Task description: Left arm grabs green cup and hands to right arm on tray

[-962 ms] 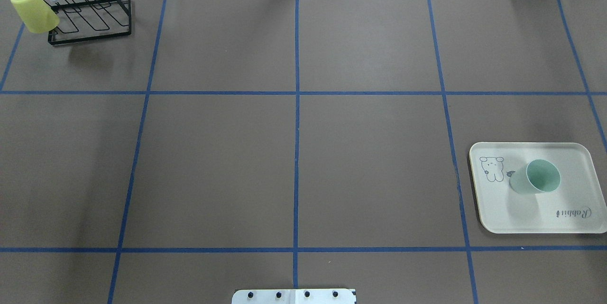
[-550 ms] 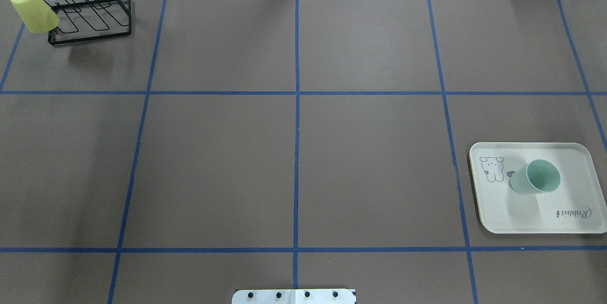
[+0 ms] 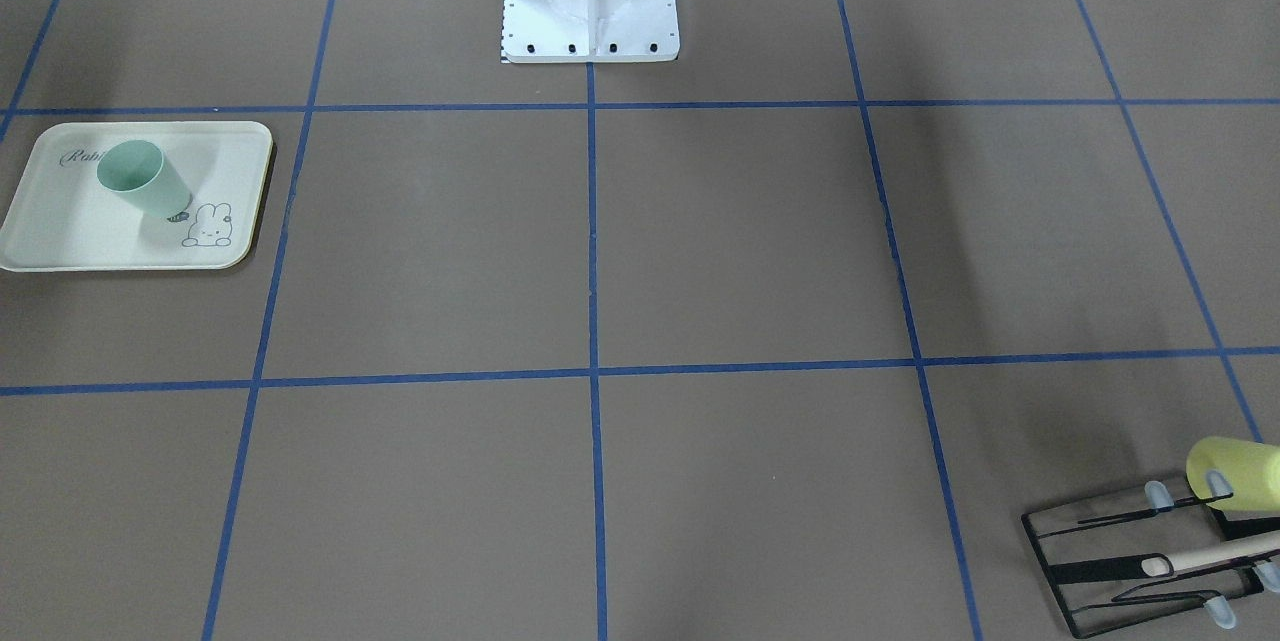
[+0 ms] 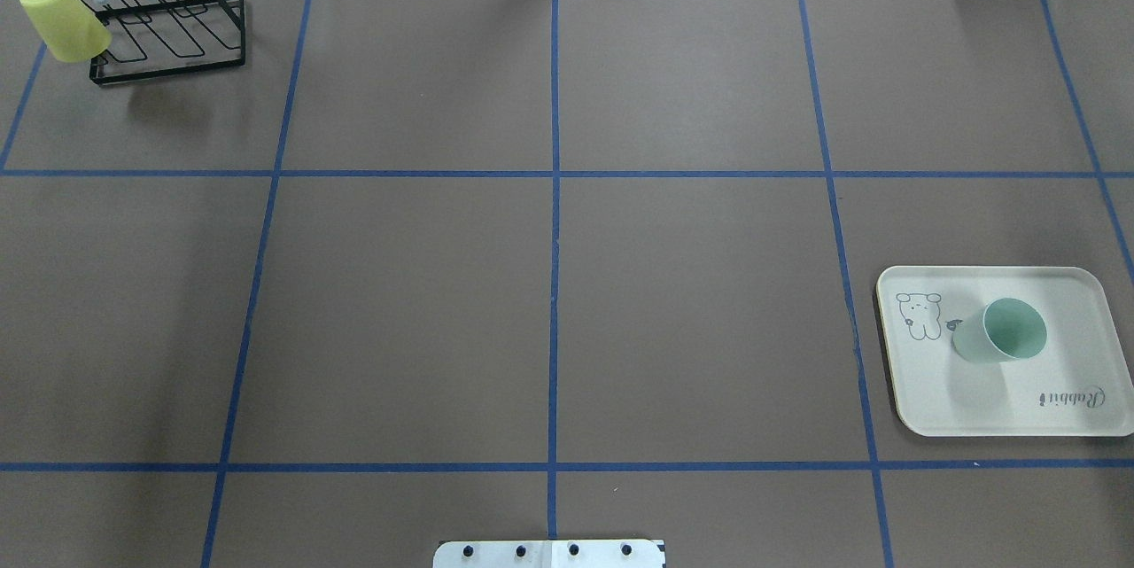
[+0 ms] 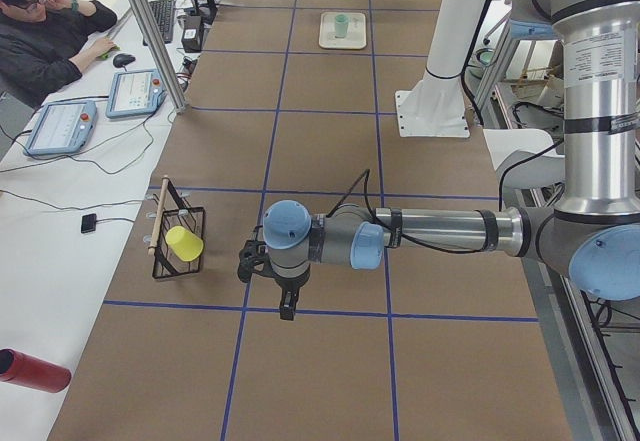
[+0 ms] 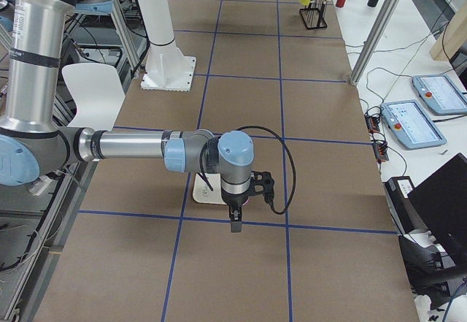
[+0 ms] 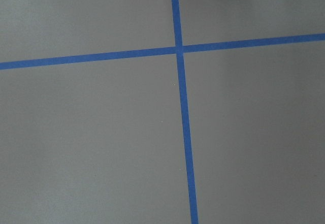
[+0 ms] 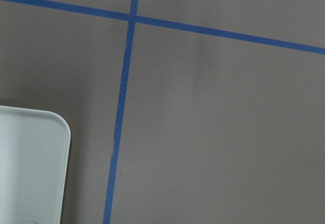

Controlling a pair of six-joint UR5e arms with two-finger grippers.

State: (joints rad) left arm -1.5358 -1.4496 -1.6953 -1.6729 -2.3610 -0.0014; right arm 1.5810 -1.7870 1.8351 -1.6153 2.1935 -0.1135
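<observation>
The green cup [image 4: 1001, 333] stands upright, mouth up, on the cream tray [image 4: 974, 400] at the right side of the table, beside the bunny drawing; both also show in the front view, the cup [image 3: 140, 179] on the tray [image 3: 60, 231]. The left gripper [image 5: 286, 311] shows only in the exterior left view, hanging over bare table near the wire rack; I cannot tell if it is open. The right gripper [image 6: 235, 227] shows only in the exterior right view, above the tray's edge [image 8: 30, 163]; I cannot tell its state. Neither touches the cup.
A black wire rack [image 4: 168, 45] with a pale yellow cup [image 4: 62, 19] on it stands at the far left corner. A white stand [image 3: 590, 11] is at the table's near middle edge. Blue tape lines grid the brown table. An operator sits beyond the far side.
</observation>
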